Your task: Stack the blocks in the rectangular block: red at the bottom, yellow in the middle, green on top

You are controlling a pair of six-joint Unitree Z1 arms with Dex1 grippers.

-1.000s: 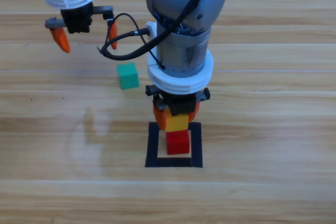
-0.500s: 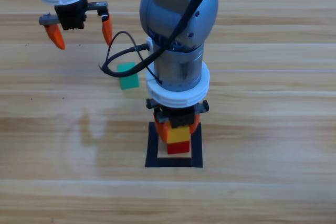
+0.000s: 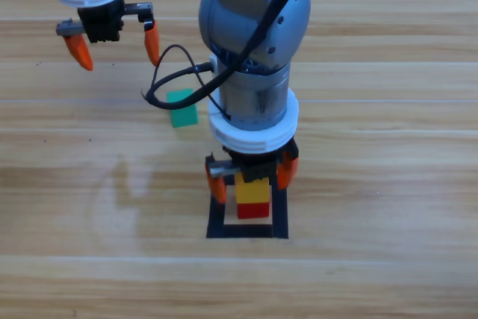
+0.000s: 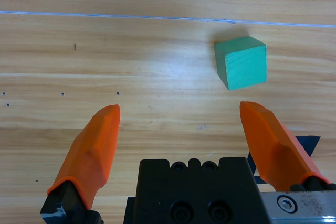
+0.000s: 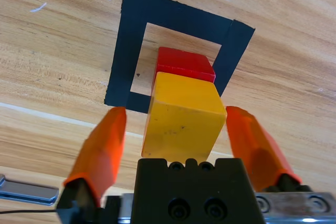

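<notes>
Inside the rectangular block of black tape, the yellow cube rests on the red cube. My right gripper stands open around the yellow cube, its orange jaws apart from the cube's sides; its wrist view shows the same yellow cube over the red cube and the tape outline. The green cube lies alone on the wood, up and left of the outline. My left gripper hangs open at the upper left; its wrist view shows the green cube ahead on its right.
A black cable loops from the right arm just above the green cube. The right arm's bulk hides the wood above the outline. Bare wooden table surrounds everything.
The right gripper came down over the red cube with the yellow one, set it there and opened its jaws. The left gripper drifted slightly up and left.
</notes>
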